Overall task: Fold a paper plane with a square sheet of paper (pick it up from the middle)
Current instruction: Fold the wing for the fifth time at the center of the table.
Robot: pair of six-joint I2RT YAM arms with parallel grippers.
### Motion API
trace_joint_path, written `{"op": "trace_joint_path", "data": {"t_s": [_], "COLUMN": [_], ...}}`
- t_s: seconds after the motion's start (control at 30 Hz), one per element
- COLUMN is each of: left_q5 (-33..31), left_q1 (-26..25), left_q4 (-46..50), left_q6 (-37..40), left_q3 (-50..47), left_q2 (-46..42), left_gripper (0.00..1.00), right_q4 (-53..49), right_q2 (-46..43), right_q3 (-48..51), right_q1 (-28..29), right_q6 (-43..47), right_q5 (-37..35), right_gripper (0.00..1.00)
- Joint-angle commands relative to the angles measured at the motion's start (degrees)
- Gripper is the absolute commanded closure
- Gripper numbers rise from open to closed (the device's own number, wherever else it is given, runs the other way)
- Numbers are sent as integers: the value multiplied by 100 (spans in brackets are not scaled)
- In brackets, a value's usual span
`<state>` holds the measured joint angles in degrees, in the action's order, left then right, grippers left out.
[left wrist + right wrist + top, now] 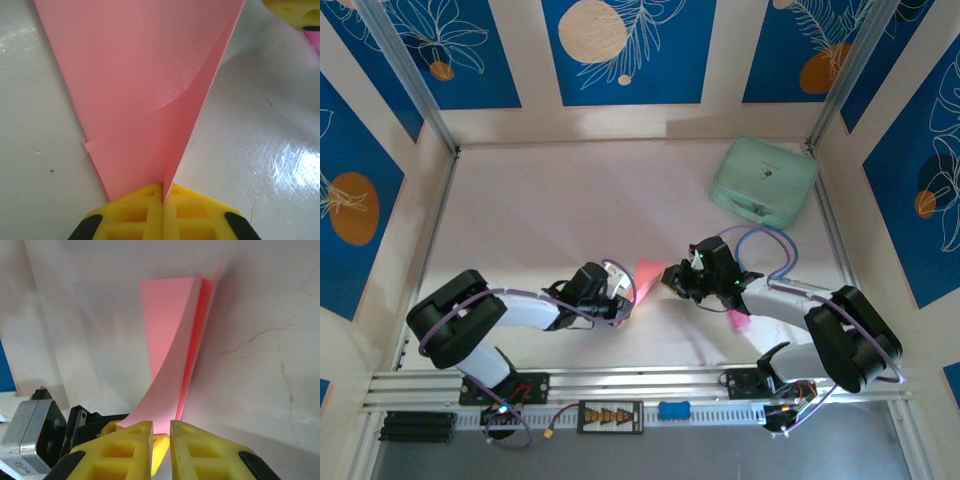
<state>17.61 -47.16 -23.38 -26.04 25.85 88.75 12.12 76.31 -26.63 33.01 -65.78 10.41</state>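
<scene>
Spanning folded between both arms, the square sheet of paper [648, 275] [150, 100] [170, 340] sits mid-desk [550, 200], toward the near edge. Left gripper [625, 292] [163, 192] jaws clenched on one end. Right gripper [676, 280] [161, 432] jaws stand narrowly apart beside the paper, with nothing between them.

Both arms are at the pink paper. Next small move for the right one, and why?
Probably close the right gripper fully: its jaws stand slightly apart with nothing between them, while the left gripper is shut on the paper.
</scene>
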Motion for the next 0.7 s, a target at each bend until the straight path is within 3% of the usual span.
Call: {"op": "trace_joint_path", "data": {"t_s": [0.0,0.37,0.67], "left_q5": [266,857,1102], "left_q1": [117,469,689], "left_q4": [53,-208,-514], "left_q6": [-133,-493,-745], "left_q3": [-144,-201,-339], "left_q2": [157,378,465], "left_gripper": [100,100,100], "right_q4": [348,687,1002], "right_q2": [166,758,1358], "right_q3": [-196,-487,-680], "right_q1": [109,300,336], "right_q6": [305,1131,1227], "right_q5": [285,809,1253], "right_gripper": [84,89,90]}}
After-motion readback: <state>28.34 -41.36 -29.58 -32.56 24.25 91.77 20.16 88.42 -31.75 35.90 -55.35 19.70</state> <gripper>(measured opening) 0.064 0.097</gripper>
